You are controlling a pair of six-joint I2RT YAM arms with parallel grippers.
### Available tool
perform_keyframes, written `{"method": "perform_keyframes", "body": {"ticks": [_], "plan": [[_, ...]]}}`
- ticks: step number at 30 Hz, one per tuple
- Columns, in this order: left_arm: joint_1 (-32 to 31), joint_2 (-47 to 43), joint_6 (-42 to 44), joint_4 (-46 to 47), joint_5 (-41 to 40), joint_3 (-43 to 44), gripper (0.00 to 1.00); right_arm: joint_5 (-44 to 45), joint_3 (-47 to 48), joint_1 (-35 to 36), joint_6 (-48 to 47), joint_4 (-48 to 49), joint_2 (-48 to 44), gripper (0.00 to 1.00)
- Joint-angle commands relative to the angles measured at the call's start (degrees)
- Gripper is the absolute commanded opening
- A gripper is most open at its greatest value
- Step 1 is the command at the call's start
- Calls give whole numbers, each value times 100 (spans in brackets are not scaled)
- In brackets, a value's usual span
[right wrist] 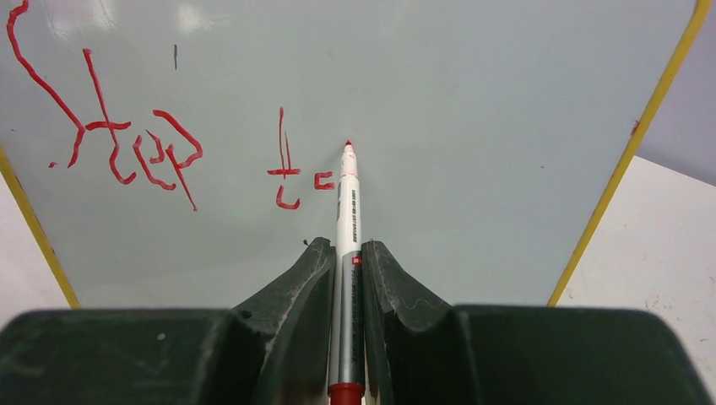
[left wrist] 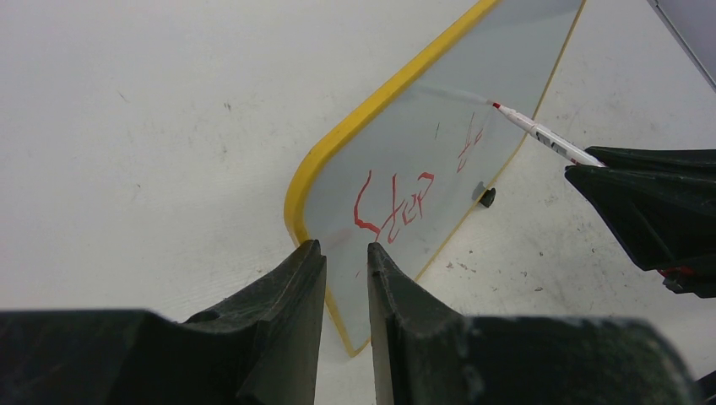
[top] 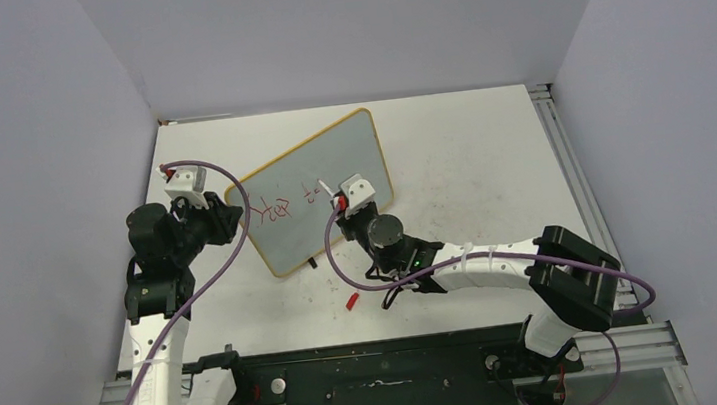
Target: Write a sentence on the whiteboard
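Note:
The whiteboard stands tilted on the table, yellow-framed, and also shows in the left wrist view and the right wrist view. The sentence reads "Step" in red, followed by a "t" and a small partial letter; it also shows in the left wrist view. My right gripper is shut on a white red-tipped marker, whose tip touches the board just right of the last mark. My left gripper is shut on the board's left edge.
A red marker cap lies on the white table in front of the board. One black foot shows under the board's lower edge. Grey walls enclose the table; a metal rail runs along its right side.

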Motion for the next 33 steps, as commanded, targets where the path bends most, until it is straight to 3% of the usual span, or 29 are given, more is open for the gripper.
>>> {"method": "perform_keyframes", "body": {"ticks": [1,16,33], "plan": [[-2,-52,29,103,67,33,23,-53,51,-44,69,120,92,5],[-2,-64,29,106,64,32,23,-19,-385,-39,560,-58,33,5],[-2,-61,29,104,58,40,23,107,106,-58,113,-13,-64,5]]}}
